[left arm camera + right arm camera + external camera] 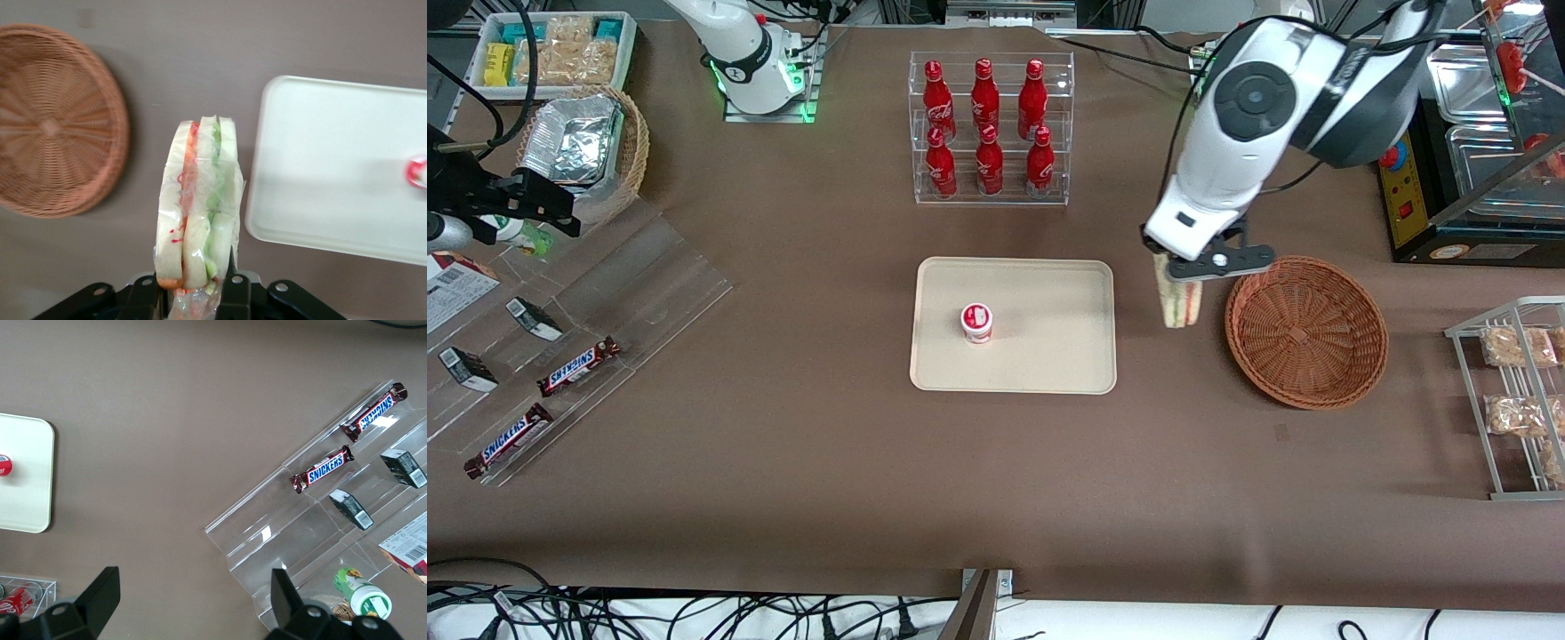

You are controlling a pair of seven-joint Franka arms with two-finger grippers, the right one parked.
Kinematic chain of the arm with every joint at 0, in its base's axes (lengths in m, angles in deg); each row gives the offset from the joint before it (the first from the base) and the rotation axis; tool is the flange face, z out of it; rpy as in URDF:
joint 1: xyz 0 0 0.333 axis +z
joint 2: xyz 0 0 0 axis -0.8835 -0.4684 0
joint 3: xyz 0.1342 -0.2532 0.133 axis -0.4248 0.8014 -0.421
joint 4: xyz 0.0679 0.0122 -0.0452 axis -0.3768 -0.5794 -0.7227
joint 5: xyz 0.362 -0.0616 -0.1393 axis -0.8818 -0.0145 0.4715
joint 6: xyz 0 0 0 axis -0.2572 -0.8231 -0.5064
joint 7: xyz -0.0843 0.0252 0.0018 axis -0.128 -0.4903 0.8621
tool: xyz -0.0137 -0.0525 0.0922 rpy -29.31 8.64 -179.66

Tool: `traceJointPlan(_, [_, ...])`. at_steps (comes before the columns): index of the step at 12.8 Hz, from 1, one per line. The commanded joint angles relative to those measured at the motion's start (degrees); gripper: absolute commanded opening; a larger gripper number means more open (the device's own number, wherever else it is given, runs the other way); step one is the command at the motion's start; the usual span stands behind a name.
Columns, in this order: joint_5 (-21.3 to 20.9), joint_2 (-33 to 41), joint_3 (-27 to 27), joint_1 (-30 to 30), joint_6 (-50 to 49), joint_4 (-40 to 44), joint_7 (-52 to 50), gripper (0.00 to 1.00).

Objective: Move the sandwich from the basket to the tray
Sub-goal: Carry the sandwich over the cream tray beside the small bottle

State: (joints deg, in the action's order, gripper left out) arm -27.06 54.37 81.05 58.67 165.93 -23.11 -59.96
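Carrying — gripper (1184, 277) has its fingers (235, 293) pinching the sandwich (198, 210), hanging in the air between basket (1305, 331) and tray (1014, 373) | done: sandwich out, basket looks empty | left: cross the tray's short edge, lower, let go clear of the small cup (976, 323)

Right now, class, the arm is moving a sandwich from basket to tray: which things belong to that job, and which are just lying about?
Belong to the job:
- sandwich, clamped in the gripper between basket and tray
- basket
- tray

Just lying about:
- small red-and-white cup on the tray
- cola bottles
- Snickers bars
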Motion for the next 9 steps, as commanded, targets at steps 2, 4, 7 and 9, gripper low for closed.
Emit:
traceJointPlan(2, [0.0, -7.6, 0.9, -5.0, 6.7, 3.0, -5.2, 0.30])
traceJointPlan(4, [-1.2, -10.5, 0.9, -7.4, 11.6, 3.0, -7.2, 0.30])
traceJointPlan(7, [-4.3, -14.5, 0.8, -9.1, 18.0, 2.5, -8.4, 0.30])
traceJointPlan(9, [-9.9, -17.3, 0.9, -9.1, 20.4, 2.1, -11.9, 0.30])
